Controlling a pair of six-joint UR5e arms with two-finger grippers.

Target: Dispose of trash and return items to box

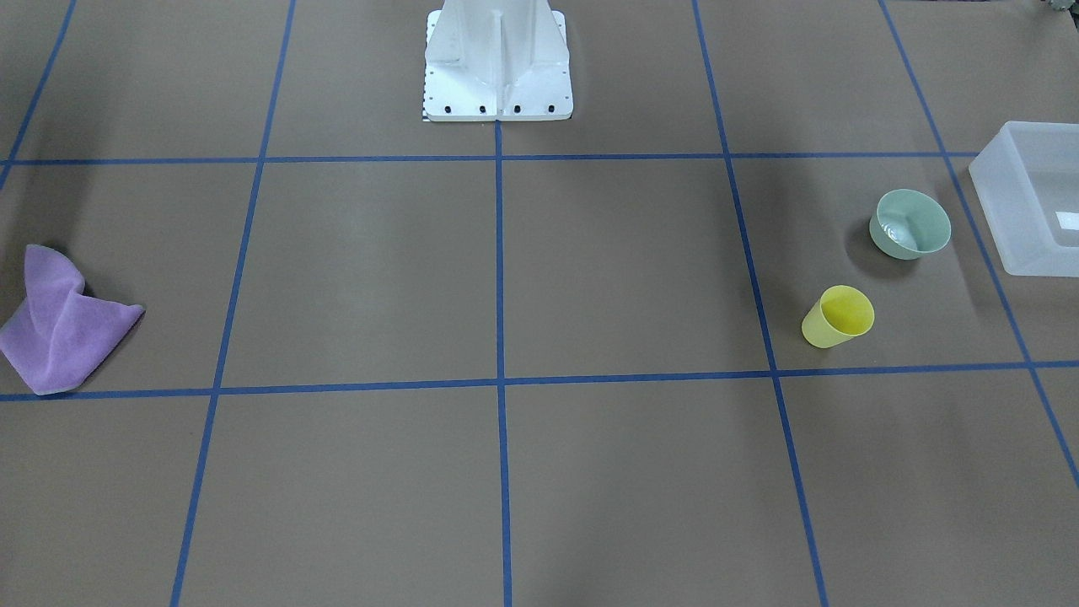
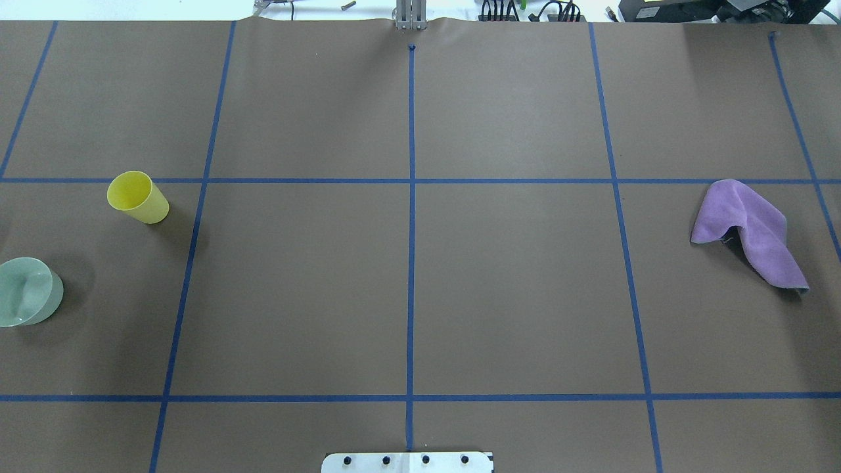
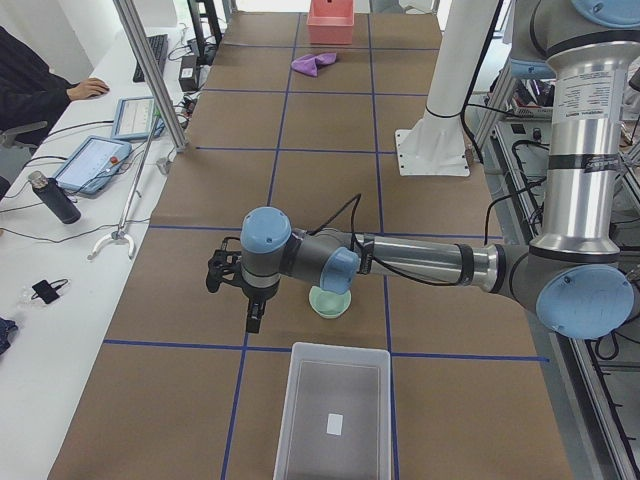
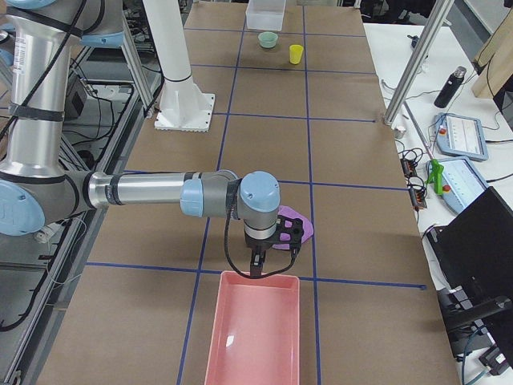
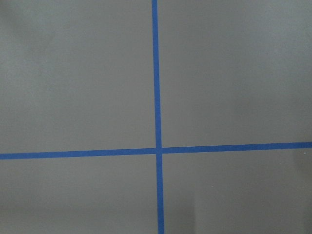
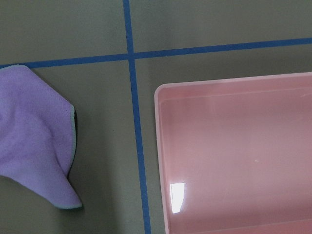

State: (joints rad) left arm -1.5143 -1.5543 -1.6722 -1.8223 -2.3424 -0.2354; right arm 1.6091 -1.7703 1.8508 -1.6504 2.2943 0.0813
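The pale mint-green bowl (image 1: 910, 223) stands upright beside the frosted-white box (image 1: 1033, 198), apart from it; both also show in the left exterior view, bowl (image 3: 330, 302) and box (image 3: 335, 410). A yellow cup (image 1: 838, 316) stands near the bowl. My left gripper (image 3: 240, 300) hangs over the table beside the bowl, shown only in that side view, so I cannot tell its state. My right gripper (image 4: 256, 269) hangs between a crumpled purple cloth (image 6: 34, 156) and a pink bin (image 6: 239, 151); I cannot tell its state.
The white bolted stand is at mid-table on the robot's side. Blue tape lines (image 5: 157, 148) grid the brown table. A metal post (image 4: 417, 56), tablets and a bottle sit along the operators' edge. A person (image 3: 30, 90) sits there.
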